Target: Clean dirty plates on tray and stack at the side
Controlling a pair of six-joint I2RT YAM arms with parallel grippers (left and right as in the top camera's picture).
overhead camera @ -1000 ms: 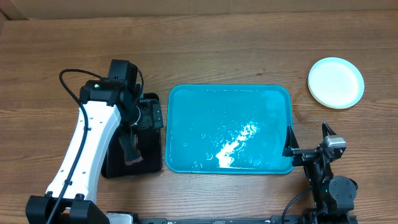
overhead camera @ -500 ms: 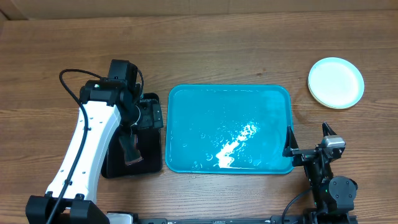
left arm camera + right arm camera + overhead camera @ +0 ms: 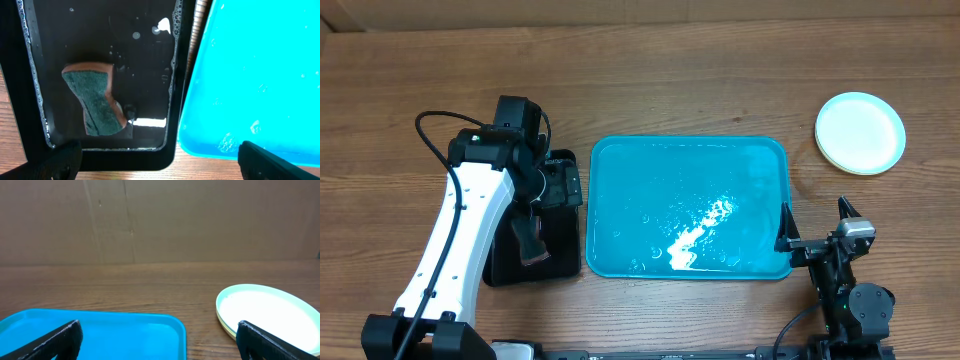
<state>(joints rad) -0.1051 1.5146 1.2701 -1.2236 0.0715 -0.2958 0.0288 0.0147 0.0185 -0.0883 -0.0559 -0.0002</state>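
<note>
The turquoise tray [image 3: 620,160] lies mid-table, wet and with no plates on it; it also shows in the left wrist view [image 3: 260,75] and the right wrist view [image 3: 100,330]. The plates [image 3: 860,132] sit stacked at the far right, a light blue one on top, whitish centre; in the right wrist view the stack [image 3: 265,310] shows a pale yellow-green rim below. My left gripper [image 3: 157,162] is open and empty above the black tray. My right gripper [image 3: 160,340] is open and empty, well above the table by the turquoise tray's right edge.
A small black tray [image 3: 500,268] left of the turquoise tray holds a green and orange sponge [image 3: 95,102] in soapy water. The left arm [image 3: 460,240] reaches over it. A cardboard wall [image 3: 160,220] stands behind the table.
</note>
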